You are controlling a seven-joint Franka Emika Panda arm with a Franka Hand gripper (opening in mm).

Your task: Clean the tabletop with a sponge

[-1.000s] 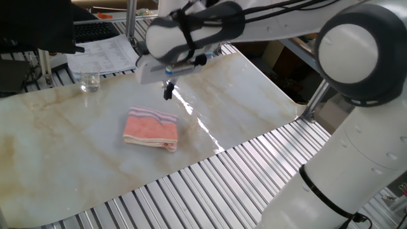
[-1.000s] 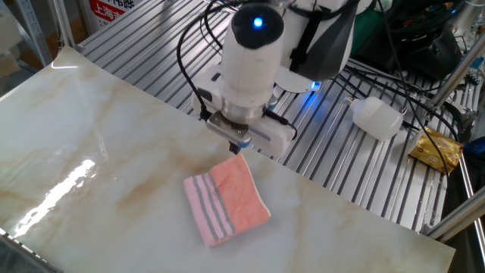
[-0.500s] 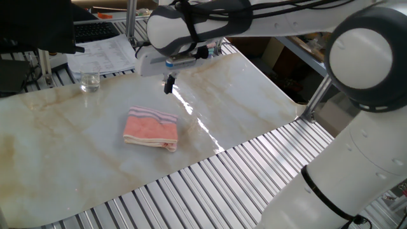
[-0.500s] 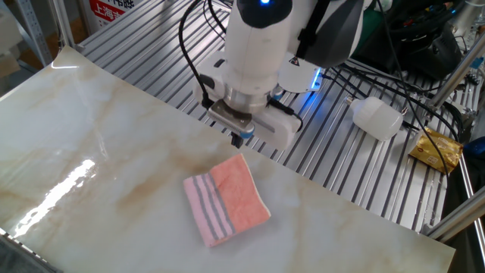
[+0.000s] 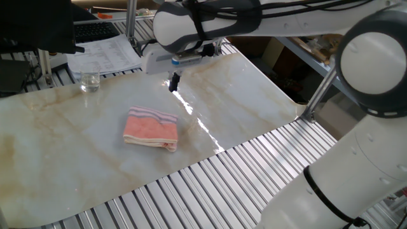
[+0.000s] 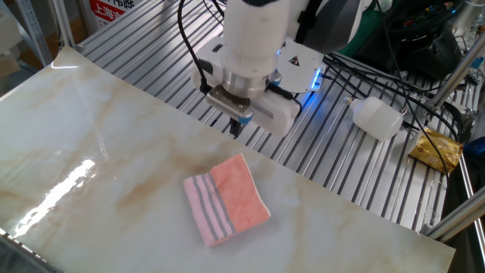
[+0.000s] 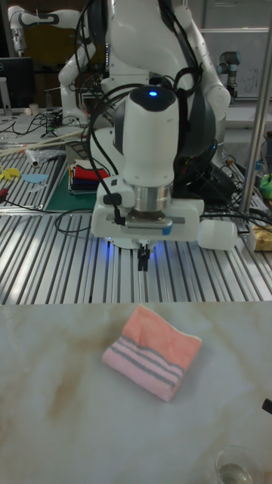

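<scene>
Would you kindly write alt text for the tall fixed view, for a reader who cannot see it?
A white robot arm's gripper, fingers together and holding nothing, hangs above the far edge of a marble tabletop. A pink sponge with grey-and-white stripes lies on the slab in front of it, and a clear glass stands at the lower right.

The glass point(image 7: 236, 463) at 5 o'clock is cut off by the tall view's lower edge; the desk point(image 6: 91, 152) is cropped at 7 o'clock.

Gripper point(image 6: 236, 125) rose & pulled back off sponge point(image 6: 226, 199), jaws closed.
</scene>
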